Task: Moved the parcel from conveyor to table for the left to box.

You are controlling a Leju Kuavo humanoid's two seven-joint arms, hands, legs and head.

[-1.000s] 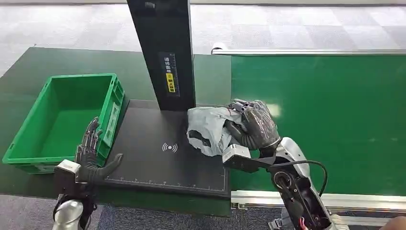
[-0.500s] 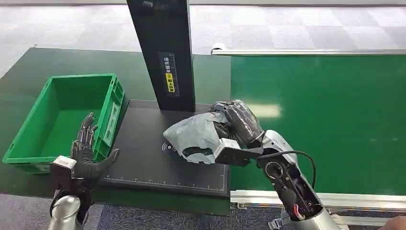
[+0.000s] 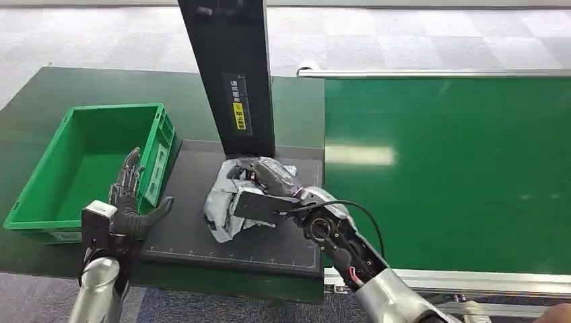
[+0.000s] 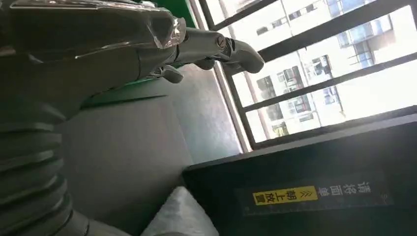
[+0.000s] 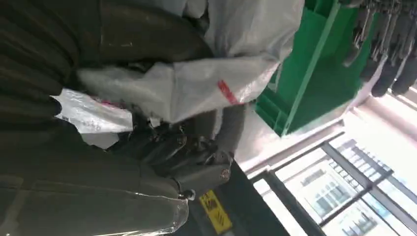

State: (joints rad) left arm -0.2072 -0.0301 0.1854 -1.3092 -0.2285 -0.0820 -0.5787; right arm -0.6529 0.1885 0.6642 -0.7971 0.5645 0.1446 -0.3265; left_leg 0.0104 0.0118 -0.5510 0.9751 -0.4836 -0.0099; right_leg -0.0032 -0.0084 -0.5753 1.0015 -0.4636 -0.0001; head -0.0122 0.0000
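A crumpled grey plastic parcel (image 3: pixel 223 202) lies on the black scanner mat (image 3: pixel 195 229) in the head view, just in front of the black post. My right hand (image 3: pixel 266 180) is letting go of it on the right side; the right wrist view shows its fingers (image 5: pixel 162 147) still against the grey parcel (image 5: pixel 206 83). My left hand (image 3: pixel 128 205) hovers open, fingers spread, at the mat's left edge beside the green crate (image 3: pixel 87 165), a short gap away from the parcel. A corner of the parcel (image 4: pixel 179 216) shows in the left wrist view beyond my left hand (image 4: pixel 216 46).
The green crate is empty and sits on the dark green table (image 3: pixel 60 87) to the left. A tall black post (image 3: pixel 232 74) with a yellow label rises behind the mat. The green conveyor belt (image 3: pixel 444 168) spreads to the right.
My right hand has carried the parcel leftward from the mat's right edge to the mat's middle. The left hand has lifted slightly and stays open.
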